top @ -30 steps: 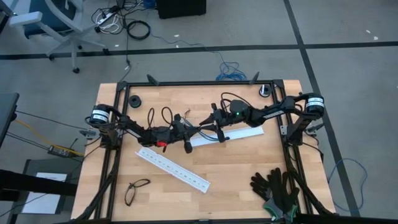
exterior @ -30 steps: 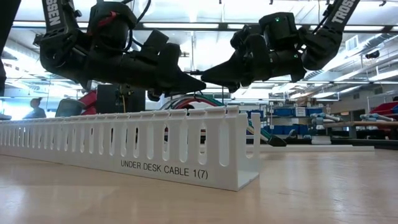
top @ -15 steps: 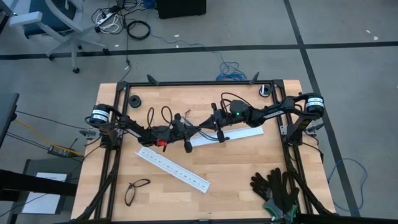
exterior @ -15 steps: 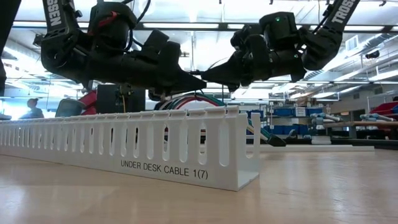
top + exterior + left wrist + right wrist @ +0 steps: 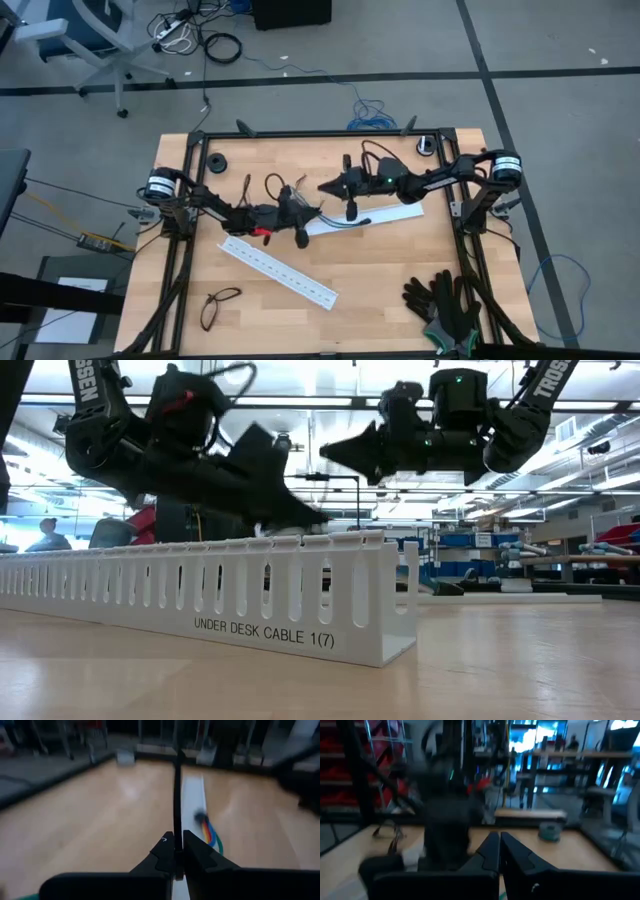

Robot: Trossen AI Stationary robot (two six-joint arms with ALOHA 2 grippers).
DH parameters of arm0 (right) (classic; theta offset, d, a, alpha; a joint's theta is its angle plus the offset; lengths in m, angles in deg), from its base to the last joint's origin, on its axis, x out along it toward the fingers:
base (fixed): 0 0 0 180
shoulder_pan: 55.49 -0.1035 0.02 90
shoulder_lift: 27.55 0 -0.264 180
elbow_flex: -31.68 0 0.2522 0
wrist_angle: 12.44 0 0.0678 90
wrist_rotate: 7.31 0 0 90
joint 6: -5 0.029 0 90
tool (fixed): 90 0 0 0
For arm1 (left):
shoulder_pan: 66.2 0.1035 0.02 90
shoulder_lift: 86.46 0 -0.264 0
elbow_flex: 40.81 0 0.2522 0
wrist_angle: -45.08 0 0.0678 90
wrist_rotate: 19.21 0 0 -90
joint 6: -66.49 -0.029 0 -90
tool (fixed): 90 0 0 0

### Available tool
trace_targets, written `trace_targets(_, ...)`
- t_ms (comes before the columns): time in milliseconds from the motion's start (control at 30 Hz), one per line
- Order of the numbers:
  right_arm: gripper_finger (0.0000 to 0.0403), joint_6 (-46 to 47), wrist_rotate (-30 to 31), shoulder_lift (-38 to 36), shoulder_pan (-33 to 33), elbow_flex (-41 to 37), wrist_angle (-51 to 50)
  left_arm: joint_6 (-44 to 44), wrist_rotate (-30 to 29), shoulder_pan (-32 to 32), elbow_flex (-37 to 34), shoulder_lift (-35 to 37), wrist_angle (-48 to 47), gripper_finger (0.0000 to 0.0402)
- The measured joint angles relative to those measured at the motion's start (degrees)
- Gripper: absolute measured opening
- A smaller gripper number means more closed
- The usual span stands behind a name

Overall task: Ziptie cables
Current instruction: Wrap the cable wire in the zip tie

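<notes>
Lifted up and away from the left gripper (image 5: 312, 213), the right gripper (image 5: 327, 186) is pinched empty, the left clamps a black strap (image 5: 177, 795) above the cables (image 5: 209, 829) lying mid-table on the far white rail (image 5: 385, 215), so the untightened strap could slip free.

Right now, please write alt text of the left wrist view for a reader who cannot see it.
The left claw is shut on a thin black strap that stands straight up from it. Beyond, on the wooden table, a white rail holds the cables, coloured wires fanning from a dark end.
</notes>
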Motion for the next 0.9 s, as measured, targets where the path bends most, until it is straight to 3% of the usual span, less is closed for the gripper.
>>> trace_targets(167,0.0001,0.3,-1.4,-1.7,1.2,0.0,-2.1,2.8,-0.2,-0.1,-0.1,0.0,-3.0,0.0006)
trace_targets(300,0.0001,0.4,-0.4,-3.8,2.8,0.0,-11.1,1.7,-2.0,-0.1,-0.1,0.0,-2.9,0.0004)
trace_targets(567,0.0000,0.0,16.3,-12.4,5.2,-0.1,-40.5,2.6,-5.7,-0.1,-2.0,0.0,-3.2,0.0004)
trace_targets(700,0.0000,-0.1,16.6,-14.0,5.0,-0.1,-48.3,2.8,-5.7,0.0,-2.0,0.0,-3.1,0.0010)
trace_targets(900,0.0000,1.0,16.2,-13.9,3.4,-0.1,-51.6,3.0,-5.4,0.0,-2.0,0.0,-1.4,0.0040)
